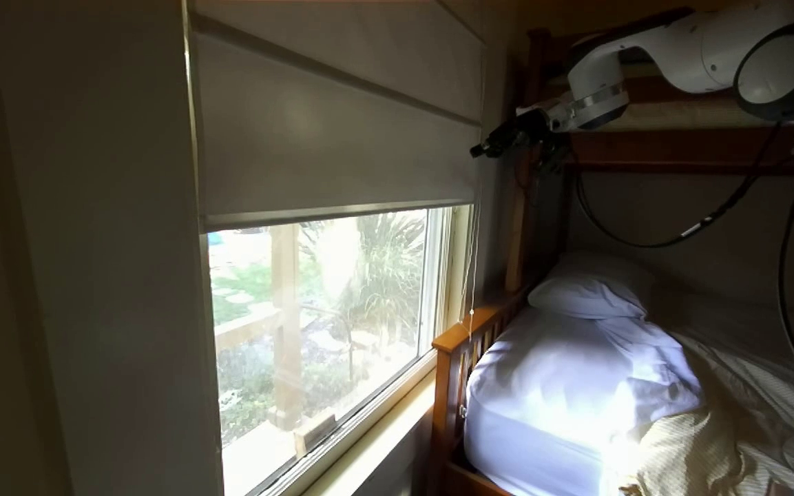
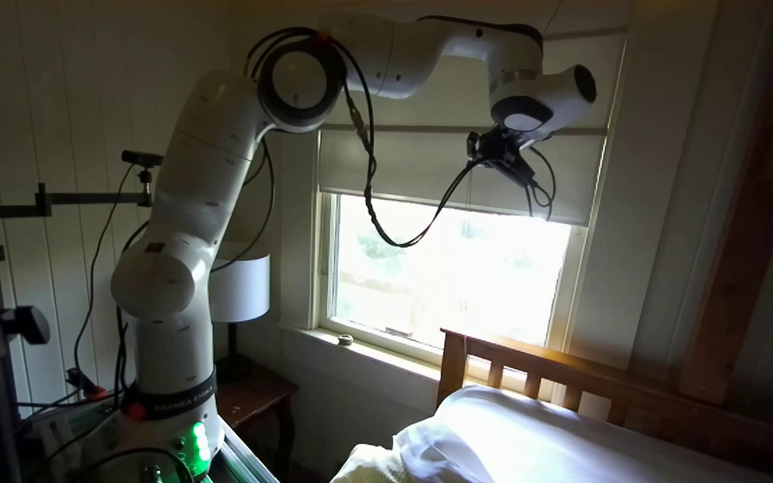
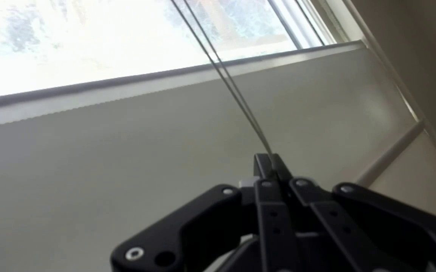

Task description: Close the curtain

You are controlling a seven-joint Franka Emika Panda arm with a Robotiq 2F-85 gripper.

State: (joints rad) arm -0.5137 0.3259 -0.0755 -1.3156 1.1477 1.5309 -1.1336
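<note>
Curtain: wide, off-white fabric, flat horizontal panels with thin cross battens. Hung over the upper part of a cream-framed glass window, whose lower portion is uncovered in both exterior views. Part closed.

Pincer: black, linked, two-fingered. Clenched, a pair of thin pale cords running in between its tips. Placed before the curtain's lowest panel, above its straight pale hem; contact with the fabric cannot be told.

Step in hand (judged): working the cords to let the curtain down; covering of the lower window outstanding.

Next move (judged): retain the cords, find the pull that frees them, then pay them out evenly so the hem drops towards the cream, narrow sill. Too hard a tug may raise the fabric or slide the cords from the tips.

Edges: orange-brown, slatted wooden bed end, in front of the window's lower part. Brown wooden bunk post, beyond the window. Black flexible cable, looped below the white, jointed robot arm; a snag risk, by judgement.

Open room: before the window, between hem and bed end; also beneath the pincer, above the white cloth bedding.
</note>
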